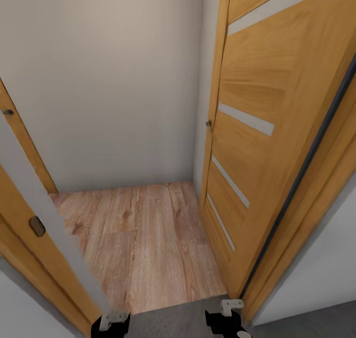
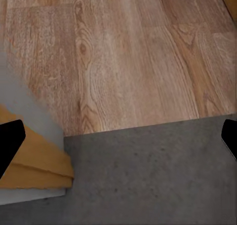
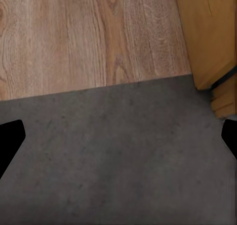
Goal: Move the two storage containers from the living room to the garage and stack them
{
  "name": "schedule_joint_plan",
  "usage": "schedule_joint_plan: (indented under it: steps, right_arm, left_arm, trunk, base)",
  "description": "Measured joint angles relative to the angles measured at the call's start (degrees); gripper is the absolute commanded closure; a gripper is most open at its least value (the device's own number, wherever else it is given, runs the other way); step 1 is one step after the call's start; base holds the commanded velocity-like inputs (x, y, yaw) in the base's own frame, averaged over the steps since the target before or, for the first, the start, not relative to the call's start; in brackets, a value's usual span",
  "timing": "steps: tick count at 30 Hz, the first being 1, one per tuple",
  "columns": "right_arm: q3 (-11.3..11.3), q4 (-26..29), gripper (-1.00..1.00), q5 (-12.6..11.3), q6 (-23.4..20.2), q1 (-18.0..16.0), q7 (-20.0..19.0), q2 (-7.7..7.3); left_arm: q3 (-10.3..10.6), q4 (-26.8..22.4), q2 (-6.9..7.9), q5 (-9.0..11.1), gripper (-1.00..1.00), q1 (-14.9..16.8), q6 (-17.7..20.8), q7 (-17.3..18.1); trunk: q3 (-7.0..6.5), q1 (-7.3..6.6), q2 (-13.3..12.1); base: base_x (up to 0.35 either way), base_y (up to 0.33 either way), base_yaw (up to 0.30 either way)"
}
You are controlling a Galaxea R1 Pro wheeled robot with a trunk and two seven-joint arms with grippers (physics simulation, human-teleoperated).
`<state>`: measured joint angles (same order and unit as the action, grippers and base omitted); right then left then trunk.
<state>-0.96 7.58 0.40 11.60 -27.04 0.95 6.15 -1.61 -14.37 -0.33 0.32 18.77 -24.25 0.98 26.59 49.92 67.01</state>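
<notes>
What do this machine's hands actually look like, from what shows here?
Little shows. At the head view's bottom edge, the left gripper and right gripper are chunky black blocks, each topped by a pale grey angular bracket. In the wrist views their fingertips are plain matte black wedges, without visible cables or markings.

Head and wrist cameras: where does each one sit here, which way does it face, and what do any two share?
Head view: on the robot's head, looking down through a doorway at wood-plank floor, an open wooden door; left gripper and right gripper show.
Left wrist view: looks down at the wood-to-concrete seam, dark fingertips at the edges.
Right wrist view: concrete floor, door corner.
Both wrist views share the seam.
</notes>
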Motion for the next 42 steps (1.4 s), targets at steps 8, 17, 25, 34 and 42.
schedule_joint_plan:
  steps: [8,17,25,34,42]
  right_arm:
    - [0.0,0.0,-1.0,0.0,0.0,0.01,0.0,0.0]
    - [0.0,0.0,-1.0,0.0,0.0,-0.03,0.0,0.0]
    - [0.0,0.0,-1.0,0.0,0.0,-0.02,0.0,0.0]
    - [0.01,-0.03,-1.0,0.0,0.0,-0.06,0.0,0.01]
    - [0.0,-0.01,-1.0,0.0,-0.01,-0.02,0.0,0.0]
  left_arm:
    - [-0.04,0.0,0.0,0.0,-1.0,0.0,0.0,0.03]
    - [-0.07,-0.03,0.0,0.0,-1.0,-0.01,0.0,0.0]
    - [-0.07,-0.01,0.0,0.0,-1.0,0.0,0.0,-0.01]
    - [-0.07,-0.02,0.01,0.0,-1.0,-0.01,0.0,-0.01]
    - [-0.07,-0.01,0.0,0.0,-1.0,0.0,0.0,0.0]
  trunk:
    - [0.01,0.01,0.0]
    - [0.01,0.02,-0.01]
    - [0.01,0.03,0.0]
    - [0.01,0.03,0.0]
    - [0.01,0.03,0.0]
  base:
    - [0.248,-0.161,0.0]
    - [0.063,-0.039,0.077]
    - [0.005,-0.003,0.123]
    - [0.0,0.0,0.122]
    - [0.0,0.0,0.062]
